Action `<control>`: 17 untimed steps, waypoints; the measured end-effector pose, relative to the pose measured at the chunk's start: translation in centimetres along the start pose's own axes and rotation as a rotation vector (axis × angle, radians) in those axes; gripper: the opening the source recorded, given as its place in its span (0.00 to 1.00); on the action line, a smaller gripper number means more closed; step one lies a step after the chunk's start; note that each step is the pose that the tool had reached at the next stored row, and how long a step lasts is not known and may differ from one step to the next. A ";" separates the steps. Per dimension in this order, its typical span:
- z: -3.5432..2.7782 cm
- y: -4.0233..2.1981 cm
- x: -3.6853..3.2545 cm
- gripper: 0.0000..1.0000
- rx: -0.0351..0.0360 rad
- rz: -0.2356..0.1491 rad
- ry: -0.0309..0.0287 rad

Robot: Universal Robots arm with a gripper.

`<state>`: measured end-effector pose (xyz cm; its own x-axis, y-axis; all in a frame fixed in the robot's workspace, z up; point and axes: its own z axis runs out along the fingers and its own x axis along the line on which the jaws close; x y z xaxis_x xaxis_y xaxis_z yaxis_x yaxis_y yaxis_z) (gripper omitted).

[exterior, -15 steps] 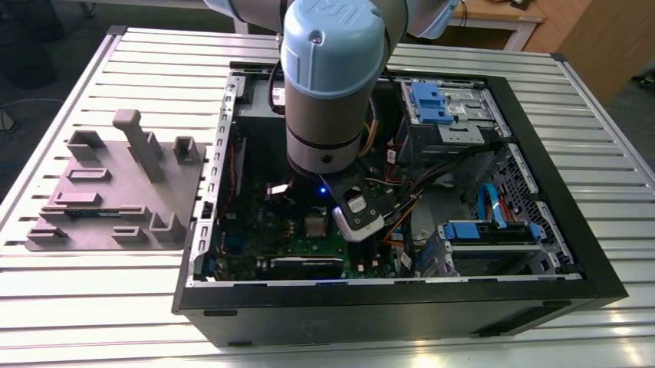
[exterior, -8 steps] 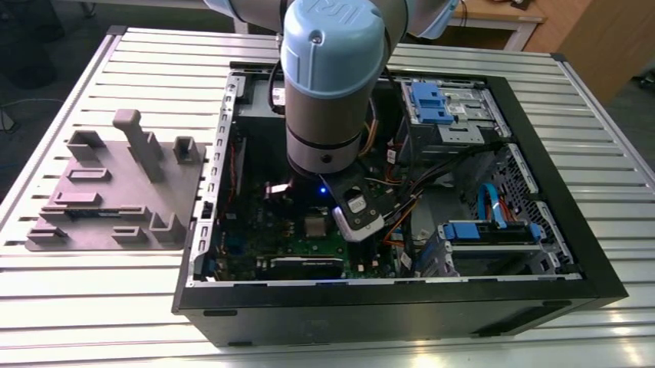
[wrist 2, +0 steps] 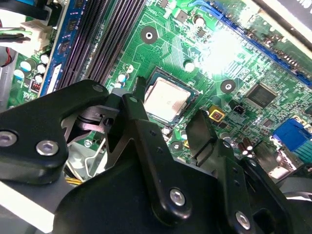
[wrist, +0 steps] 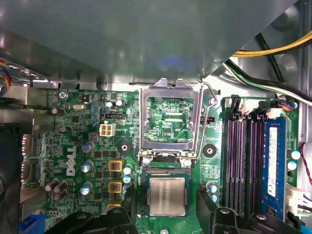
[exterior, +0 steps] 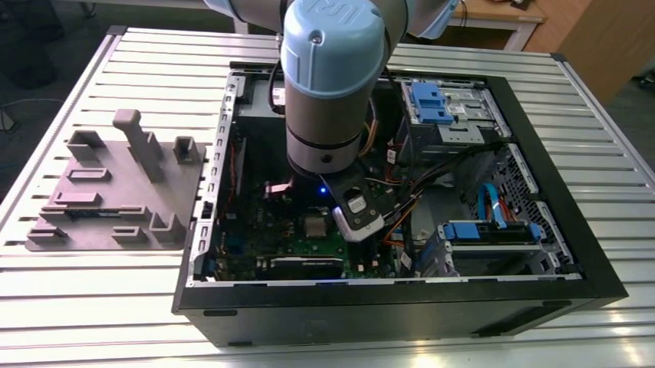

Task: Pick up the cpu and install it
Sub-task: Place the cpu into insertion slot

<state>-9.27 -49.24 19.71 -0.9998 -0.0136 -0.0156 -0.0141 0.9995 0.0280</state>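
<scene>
Green motherboard (wrist: 73, 124), square silver cpu (wrist: 167, 196)

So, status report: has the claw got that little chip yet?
Gripper open, fingers straddling the cpu, gap each side. The cpu lies flat in its socket, retention frame swung open. Nothing between fingers and cpu.

I see an open computer case (exterior: 409, 310) on a slatted table (exterior: 153, 69), grey fixture tray (exterior: 113, 192) at the exterior view's left, blue drive caddies (exterior: 430, 100) inside, green motherboard (wrist: 80, 124), memory slots (wrist: 241, 161)
</scene>
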 end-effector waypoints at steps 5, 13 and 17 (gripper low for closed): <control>0.19 0.01 -0.01 0.60 -0.0001 0.007 -0.0002; 0.58 0.00 -0.03 0.58 -0.0021 0.007 -0.0002; 0.61 -0.01 -0.03 0.43 -0.0023 0.007 0.0000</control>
<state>-9.23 -49.23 19.10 -0.9999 -0.0064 -0.0154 -0.0069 0.9995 0.0305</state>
